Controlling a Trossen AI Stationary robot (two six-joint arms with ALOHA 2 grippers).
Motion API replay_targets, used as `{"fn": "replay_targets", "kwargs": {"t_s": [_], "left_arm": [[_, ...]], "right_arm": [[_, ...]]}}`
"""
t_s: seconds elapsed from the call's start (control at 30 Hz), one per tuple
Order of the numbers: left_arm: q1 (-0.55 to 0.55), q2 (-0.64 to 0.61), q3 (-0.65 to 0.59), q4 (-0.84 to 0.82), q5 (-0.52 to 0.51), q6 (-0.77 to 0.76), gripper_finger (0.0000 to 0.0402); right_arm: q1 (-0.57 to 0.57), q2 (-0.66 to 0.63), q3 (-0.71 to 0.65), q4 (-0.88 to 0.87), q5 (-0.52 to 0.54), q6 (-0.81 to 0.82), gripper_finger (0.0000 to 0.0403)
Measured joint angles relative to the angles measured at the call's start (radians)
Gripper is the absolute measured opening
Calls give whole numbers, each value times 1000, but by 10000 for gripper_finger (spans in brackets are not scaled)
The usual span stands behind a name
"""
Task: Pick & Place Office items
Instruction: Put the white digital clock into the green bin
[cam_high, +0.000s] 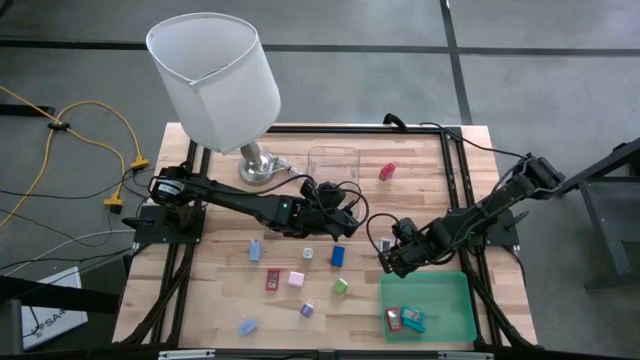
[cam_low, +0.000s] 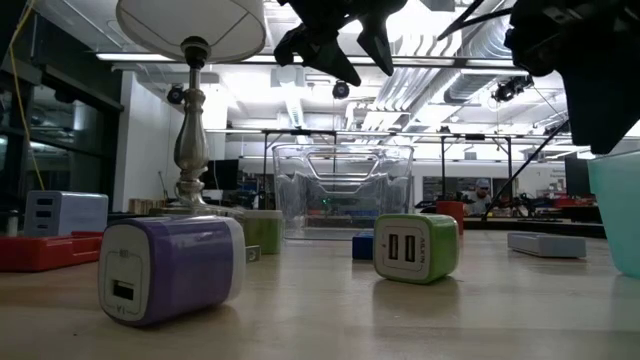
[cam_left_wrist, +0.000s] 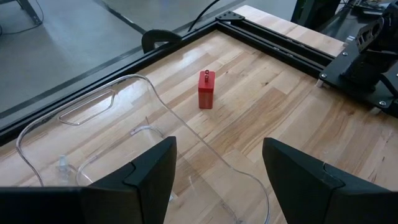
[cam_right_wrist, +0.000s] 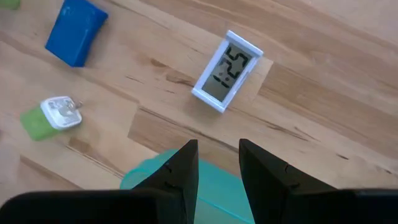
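Two tools hang over the bench's middle. Left tool, fingers parted and empty, hovers at the clear plastic box by the far edge; the red charger stands beyond it, toward the far right corner, nearer this arm. Right tool, narrowly parted and holding nothing, hovers over the green tray's far edge; the small digital clock lies directly ahead, long axis angled across its fingers.
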Motion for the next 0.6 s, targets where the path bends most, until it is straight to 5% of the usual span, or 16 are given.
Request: {"fn": "replay_targets", "kwargs": {"t_s": [0.6], "left_arm": [[0, 0, 0, 0, 0, 0, 230]], "right_arm": [[-86, 0, 0, 97, 24, 112, 103]]}}
